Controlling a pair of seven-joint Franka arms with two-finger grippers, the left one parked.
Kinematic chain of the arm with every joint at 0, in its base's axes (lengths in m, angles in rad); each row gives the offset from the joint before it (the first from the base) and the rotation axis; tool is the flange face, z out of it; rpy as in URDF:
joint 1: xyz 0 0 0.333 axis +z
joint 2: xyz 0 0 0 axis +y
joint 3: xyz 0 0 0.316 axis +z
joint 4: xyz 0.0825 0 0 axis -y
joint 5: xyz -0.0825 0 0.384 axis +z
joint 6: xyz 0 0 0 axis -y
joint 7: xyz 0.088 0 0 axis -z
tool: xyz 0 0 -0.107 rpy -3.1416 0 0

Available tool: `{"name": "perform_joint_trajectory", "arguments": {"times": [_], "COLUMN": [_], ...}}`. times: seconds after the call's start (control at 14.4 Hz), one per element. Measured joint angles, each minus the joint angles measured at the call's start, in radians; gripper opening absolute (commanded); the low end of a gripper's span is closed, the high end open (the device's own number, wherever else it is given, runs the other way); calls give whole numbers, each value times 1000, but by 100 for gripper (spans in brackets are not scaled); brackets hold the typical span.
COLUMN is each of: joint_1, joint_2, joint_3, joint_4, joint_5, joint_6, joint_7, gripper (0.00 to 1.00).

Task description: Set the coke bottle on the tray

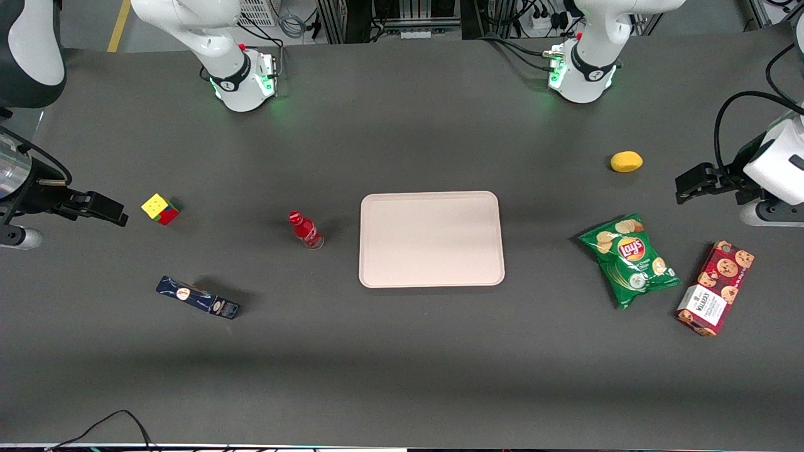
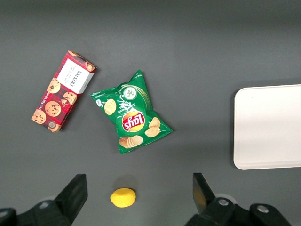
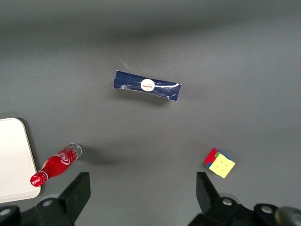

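the gripper (image 1: 103,209) hangs wide open and empty above the table's working-arm end, near the puzzle cube (image 1: 160,209). the coke bottle (image 1: 306,230) stands on the table just beside the tray (image 1: 431,239), not touching it.

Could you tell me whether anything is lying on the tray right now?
Nothing: the tray is bare. The coke bottle stands beside it on the table; the open tool hangs near the puzzle cube.

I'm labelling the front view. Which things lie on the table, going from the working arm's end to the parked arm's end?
Tool, open, then puzzle cube, dark blue box, coke bottle, tray, chip bag, cookie box.
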Motion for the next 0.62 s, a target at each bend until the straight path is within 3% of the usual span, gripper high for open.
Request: {"name": "perform_joint_trajectory", "arguments": {"times": [0.62], "joint_1": [17], "joint_2": [-1], "joint_3": [3], "joint_4": [1], "joint_5": [0], "joint_6": [-26], "joint_7": [0], "gripper": [100]}}
